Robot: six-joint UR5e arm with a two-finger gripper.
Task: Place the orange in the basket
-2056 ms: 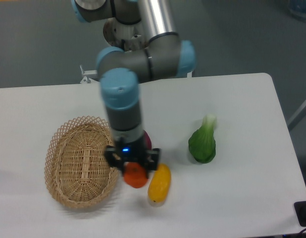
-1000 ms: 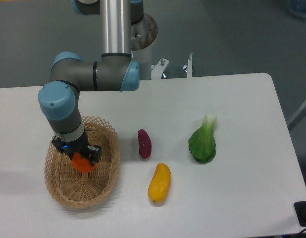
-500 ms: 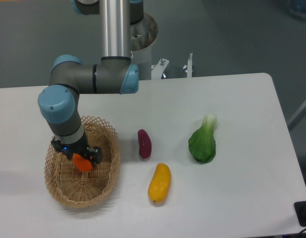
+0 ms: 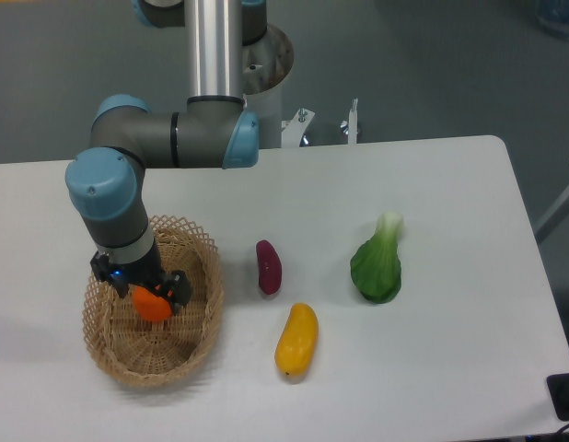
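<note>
The orange (image 4: pixel 153 305) is small, round and bright. It sits between the black fingers of my gripper (image 4: pixel 148 296), low inside the basket (image 4: pixel 197 318). The basket is an oval tan wicker one with a lattice rim, at the table's left. The gripper points straight down over the basket's middle and appears shut on the orange. The arm's blue-grey wrist (image 4: pixel 108 198) stands above it and hides part of the basket's far rim. I cannot tell whether the orange touches the basket floor.
A yellow-orange mango-shaped fruit (image 4: pixel 296 339) lies right of the basket. A dark purple eggplant-like piece (image 4: pixel 268 266) lies above it. A green leafy vegetable (image 4: pixel 377 261) lies further right. The arm's base (image 4: pixel 257 55) stands behind the table's far edge.
The gripper carried the orange left from beside the yellow fruit to over the basket, then lowered it inside. In the last half second it barely shifted, slightly left.
</note>
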